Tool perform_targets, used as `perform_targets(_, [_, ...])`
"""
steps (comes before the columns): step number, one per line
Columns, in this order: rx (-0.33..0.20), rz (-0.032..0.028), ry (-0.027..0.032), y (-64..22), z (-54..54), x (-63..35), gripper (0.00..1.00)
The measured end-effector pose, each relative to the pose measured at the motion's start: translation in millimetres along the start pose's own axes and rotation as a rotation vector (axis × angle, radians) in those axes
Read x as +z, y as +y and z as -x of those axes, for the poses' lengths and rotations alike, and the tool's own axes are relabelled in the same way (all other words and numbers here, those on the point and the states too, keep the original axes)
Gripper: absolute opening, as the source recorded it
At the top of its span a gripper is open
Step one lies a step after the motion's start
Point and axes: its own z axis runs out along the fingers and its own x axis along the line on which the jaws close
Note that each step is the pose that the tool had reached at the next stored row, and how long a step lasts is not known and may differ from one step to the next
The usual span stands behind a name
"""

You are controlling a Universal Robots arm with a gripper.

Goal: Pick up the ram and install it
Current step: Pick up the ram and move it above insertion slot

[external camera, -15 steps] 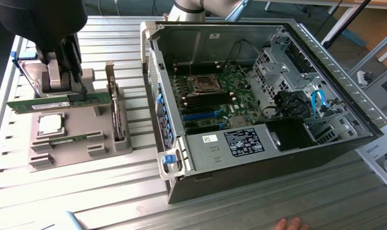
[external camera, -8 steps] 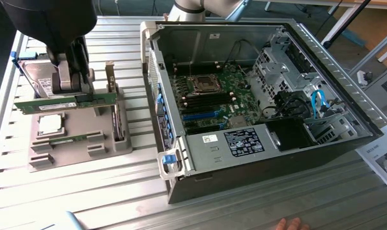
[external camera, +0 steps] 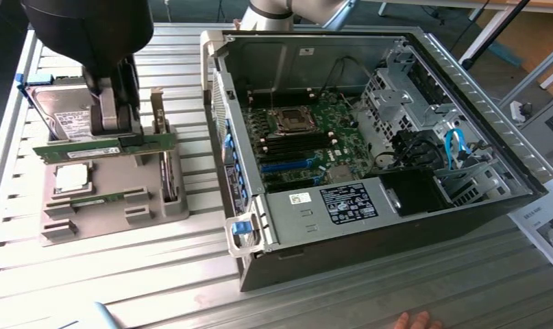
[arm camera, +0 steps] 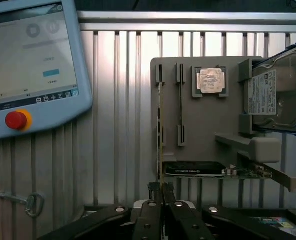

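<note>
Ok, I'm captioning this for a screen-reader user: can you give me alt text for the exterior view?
A black robot claw is shut on the ram, a green stick, at a grey parts tray on the exterior view's left. On that view's right an open computer case lies with its motherboard exposed on a slatted metal table.

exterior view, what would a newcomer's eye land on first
The big open computer case on the exterior view's right, its green motherboard laid bare. Then the black pincer on the exterior view's left, shut on the ram over the grey holder, where a hard drive and a silver processor also sit.
</note>
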Motion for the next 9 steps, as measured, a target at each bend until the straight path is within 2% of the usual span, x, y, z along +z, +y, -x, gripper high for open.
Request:
perform_targets(4, [0.000, 0.0002, 0.0000, -14.7, -3.3, 0.0, 0.12])
perform_targets(9, [0.000, 0.0003, -0.0001, -21.6, -5.1, 0.1, 0.12])
